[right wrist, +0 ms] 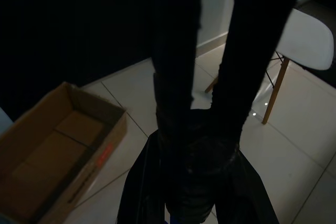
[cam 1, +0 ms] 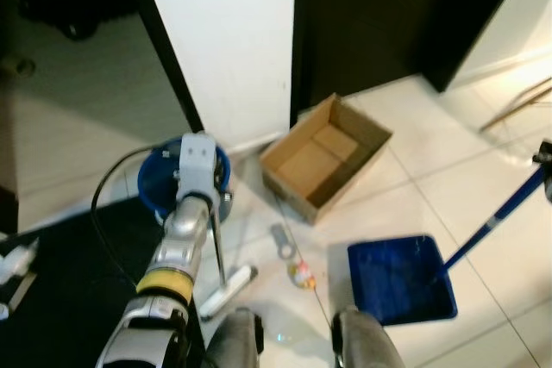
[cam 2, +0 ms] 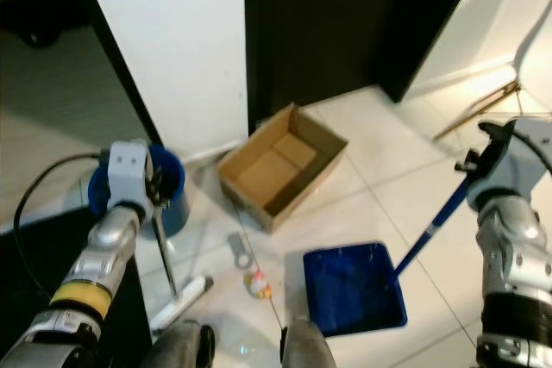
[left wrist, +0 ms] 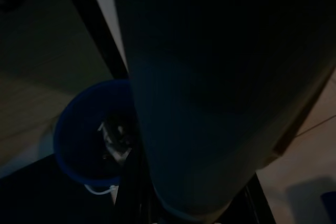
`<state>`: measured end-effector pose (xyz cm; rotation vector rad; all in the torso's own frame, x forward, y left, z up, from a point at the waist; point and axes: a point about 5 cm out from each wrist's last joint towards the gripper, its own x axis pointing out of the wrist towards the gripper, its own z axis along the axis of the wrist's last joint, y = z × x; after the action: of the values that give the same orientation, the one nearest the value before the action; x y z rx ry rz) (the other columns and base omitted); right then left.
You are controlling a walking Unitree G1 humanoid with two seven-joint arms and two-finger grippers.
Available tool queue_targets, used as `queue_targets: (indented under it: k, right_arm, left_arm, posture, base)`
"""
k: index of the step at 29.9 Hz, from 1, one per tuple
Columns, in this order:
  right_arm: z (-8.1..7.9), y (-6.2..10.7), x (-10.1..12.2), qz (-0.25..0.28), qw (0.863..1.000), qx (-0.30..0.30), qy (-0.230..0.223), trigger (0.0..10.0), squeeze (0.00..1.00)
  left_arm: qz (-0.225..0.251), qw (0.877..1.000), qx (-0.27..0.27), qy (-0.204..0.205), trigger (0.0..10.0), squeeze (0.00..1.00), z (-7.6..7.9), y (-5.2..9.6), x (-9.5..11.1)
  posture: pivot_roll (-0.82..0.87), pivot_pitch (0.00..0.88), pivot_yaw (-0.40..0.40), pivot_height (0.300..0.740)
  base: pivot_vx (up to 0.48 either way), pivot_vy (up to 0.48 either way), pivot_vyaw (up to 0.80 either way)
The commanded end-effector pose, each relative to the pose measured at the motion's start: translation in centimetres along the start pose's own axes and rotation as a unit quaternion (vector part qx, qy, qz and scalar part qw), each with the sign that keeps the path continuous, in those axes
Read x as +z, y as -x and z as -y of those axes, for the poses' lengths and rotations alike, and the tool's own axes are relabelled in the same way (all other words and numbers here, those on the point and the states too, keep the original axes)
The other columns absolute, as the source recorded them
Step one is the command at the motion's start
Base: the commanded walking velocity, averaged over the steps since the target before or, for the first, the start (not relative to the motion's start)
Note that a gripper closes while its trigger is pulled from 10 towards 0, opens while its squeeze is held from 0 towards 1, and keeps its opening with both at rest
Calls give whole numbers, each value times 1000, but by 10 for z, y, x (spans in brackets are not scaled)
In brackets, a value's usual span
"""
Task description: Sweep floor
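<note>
Behind right gripper point(right wrist: 202, 145), white chair point(right wrist: 307, 38) beyond.

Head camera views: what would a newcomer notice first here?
First the blue dustpan flat on the white tiles, its long handle held by the right claw. Then the open cardboard box beside the wall. Small litter lies between the dustpan and the broom, gripped by the left claw.

Silver left arm point(cam 1: 177, 239) with a yellow band, black cable and white wrist block.
</note>
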<state>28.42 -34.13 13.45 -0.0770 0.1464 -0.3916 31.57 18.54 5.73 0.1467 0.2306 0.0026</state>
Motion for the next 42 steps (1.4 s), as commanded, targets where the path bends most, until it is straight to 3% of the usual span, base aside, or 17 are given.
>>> queue_targets:
  k: [1, 6, 10, 14, 23, 29, 35, 42]
  right_arm:
    - [13, -5, 2, 26, 999, -27, 10, 10000, 0]
    - [13, -12, 5, 45, 998, -31, -4, 10000, 0]
    - [-3, -21, 11, 80, 996, -7, -43, 10000, 0]
    - [-18, -24, 7, 87, 994, 17, -67, 10000, 0]
    - [-42, -24, -10, 77, 994, 49, -59, 10000, 0]
    - [-56, -20, -17, 92, 992, 71, -38, 10000, 0]
    - [-67, -14, -18, 137, 986, 76, -50, 10000, 0]
    - [-66, -16, 2, 203, 975, 50, -70, 10000, 0]
  left_arm:
    - [5, 999, 21, -23, 10000, 0, -12, -1, 1]
    - [37, 998, 45, -5, 10000, 0, -22, -5, 16]
    - [71, 994, 58, 53, 10000, 0, -25, -13, 39]
    - [79, 994, 46, 61, 10000, 0, -19, -18, 48]
    - [100, 993, 33, 60, 10000, 0, -8, -21, 59]
    - [120, 989, 52, 63, 10000, 0, -4, -21, 63]
    - [154, 983, 57, 86, 10000, 0, -2, -21, 73]
    - [168, 978, 45, 116, 10000, 0, 2, -27, 85]
  posture:
    - [-20, 146, 20, 740]
    - [-1, 179, 28, 740]
    - [47, 245, 36, 740]
    - [58, 268, 37, 740]
    - [103, 329, 35, 740]
    - [120, 382, 40, 740]
    - [130, 434, 52, 740]
    - [129, 452, 61, 740]
  base:
    - [0, 0, 0]
    - [0, 0, 0]
    - [0, 0, 0]
    - [0, 0, 0]
    - [0, 0, 0]
    - [0, 0, 0]
    - [0, 0, 0]
    - [0, 0, 0]
